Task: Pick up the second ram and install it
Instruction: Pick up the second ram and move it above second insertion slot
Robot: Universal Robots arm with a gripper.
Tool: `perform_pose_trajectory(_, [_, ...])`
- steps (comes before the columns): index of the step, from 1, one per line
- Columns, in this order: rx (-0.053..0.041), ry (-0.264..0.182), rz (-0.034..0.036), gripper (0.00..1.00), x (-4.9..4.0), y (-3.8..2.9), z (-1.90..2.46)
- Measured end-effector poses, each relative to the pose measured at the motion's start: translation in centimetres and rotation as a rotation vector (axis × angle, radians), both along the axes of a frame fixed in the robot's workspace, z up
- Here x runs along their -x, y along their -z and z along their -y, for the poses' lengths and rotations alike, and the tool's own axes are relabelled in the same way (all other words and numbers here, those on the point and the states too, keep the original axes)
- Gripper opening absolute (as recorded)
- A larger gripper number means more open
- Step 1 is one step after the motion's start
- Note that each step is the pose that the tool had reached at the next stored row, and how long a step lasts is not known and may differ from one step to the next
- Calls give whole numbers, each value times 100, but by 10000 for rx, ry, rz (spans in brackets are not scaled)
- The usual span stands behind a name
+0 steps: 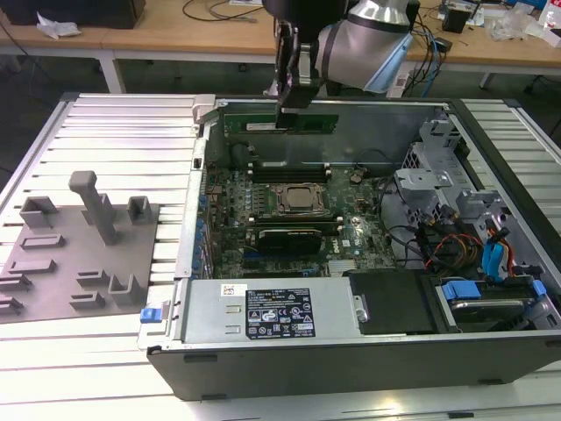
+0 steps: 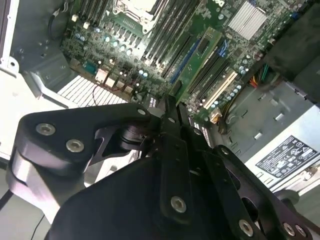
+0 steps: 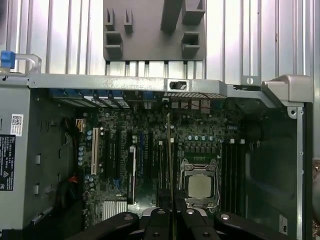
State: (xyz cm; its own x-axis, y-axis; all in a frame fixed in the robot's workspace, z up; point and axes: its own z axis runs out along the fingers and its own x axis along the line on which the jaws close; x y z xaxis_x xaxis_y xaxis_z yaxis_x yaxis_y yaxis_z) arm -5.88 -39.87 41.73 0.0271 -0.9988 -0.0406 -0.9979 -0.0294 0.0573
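We see the pincer (image 1: pixel 289 103) closed down to a narrow gap on the second ram (image 1: pixel 320 122). It grips the green stick near the middle of its length, so a stretch stands out on either side. In the exterior view the stick hangs level and on edge, clear of everything, above the far part of the open computer case (image 1: pixel 491 158) that lies on the slatted table (image 1: pixel 114 132). The CPU socket (image 1: pixel 294 199) and the black memory slots (image 1: pixel 289 167) beside it lie below. In the first wrist view the stick (image 3: pixel 170 160) shows as a thin line running out from the pincer (image 3: pixel 172 212), roughly parallel to the slots next to the socket (image 3: pixel 200 185). The grey holder tray (image 1: pixel 79 254) sits well apart, towards the exterior view's left. We judge the step in hand to be carrying and lining up the stick over a slot. To do it well, we would keep the stick level along its length so both ends meet the slot together. We would also keep it square to the board and centred between the end clips (which slot is meant, and whether its clips stand open, we cannot tell from here). The grip looks central, which should help spread any downward push evenly.
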Motion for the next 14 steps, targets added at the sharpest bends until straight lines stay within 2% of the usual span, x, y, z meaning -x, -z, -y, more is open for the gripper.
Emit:
perform_pose_trajectory(11, [1, 0, -14, 14, -193, 75, -19])
perform_pose_trajectory(14, [0, 1, -20, 14, -255, 117, -30])
